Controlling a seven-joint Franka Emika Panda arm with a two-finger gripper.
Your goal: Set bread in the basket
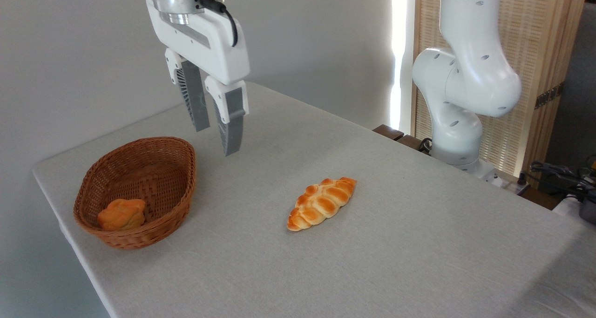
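Above basket [139,187] rim, hand [215,140] vertical, fingers apart w/ nothing held; bread [122,214] inside.

Arm: white, base joints at right, wrist entering from top left.
Hand [215,131]: pointed downward, slightly tilted.
Fingers [231,122]: grey, fully parted, nothing held.

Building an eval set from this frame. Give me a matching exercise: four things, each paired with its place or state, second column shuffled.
Things:
1. bun
2. braided loaf
3. gripper
4. wicker basket

Place or state:
A. on the left part of the table
B. in the air, empty, fingers fully apart
C. inside the basket, at its near end
D. on the cloth, mid-table

Pairs: 1-C, 2-D, 3-B, 4-A
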